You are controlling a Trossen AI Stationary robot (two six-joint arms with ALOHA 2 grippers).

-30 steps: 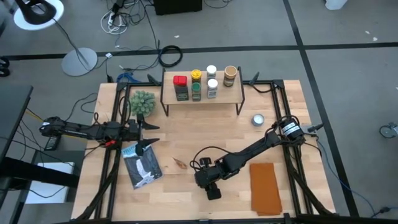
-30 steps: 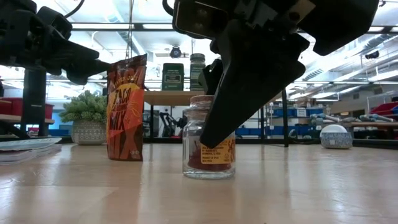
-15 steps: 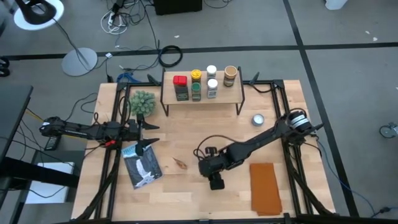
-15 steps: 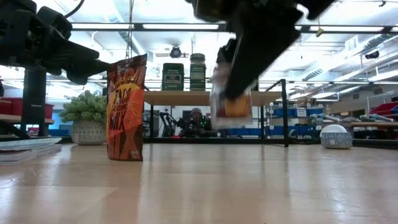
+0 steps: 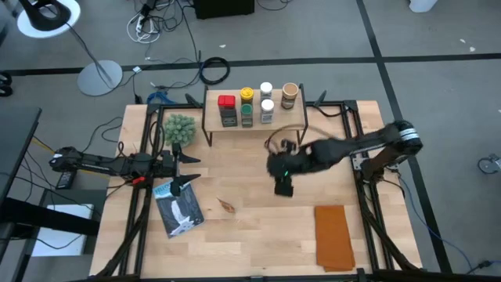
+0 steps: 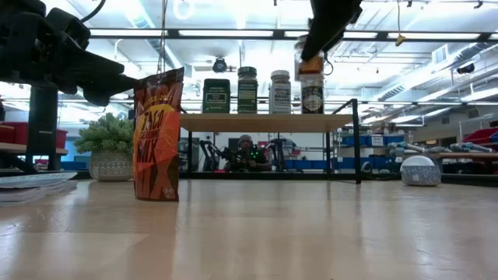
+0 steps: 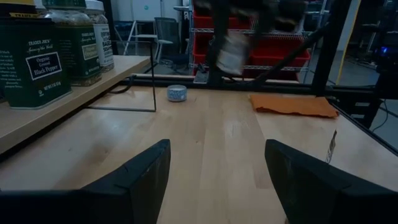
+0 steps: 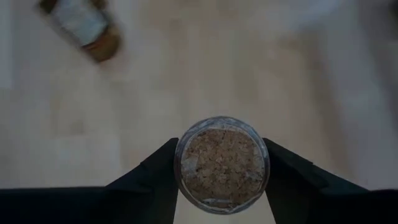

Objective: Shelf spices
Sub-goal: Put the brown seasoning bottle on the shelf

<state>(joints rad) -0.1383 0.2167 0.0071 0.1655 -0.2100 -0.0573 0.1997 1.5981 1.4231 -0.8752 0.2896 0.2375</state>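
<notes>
Cork-topped small glass spice jar (image 8: 222, 163) is clamped between the right gripper's (image 5: 283, 182) two dark fingers, high at the frame centre, near the low wooden shelf with black legs (image 5: 254, 122). To do well, set it upright into the free spot beside the other spice jars (image 5: 247, 105). Left gripper (image 7: 214, 180) waits at left, jaws apart.

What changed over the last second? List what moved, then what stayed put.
The right gripper, shut on the cork-topped jar, lifted it off the table's near middle and carried it up toward the shelf; the jar now hangs high beside the spices there. Unchanged: the left gripper waiting open near the plant ball, the spice pouch, the orange cloth.
</notes>
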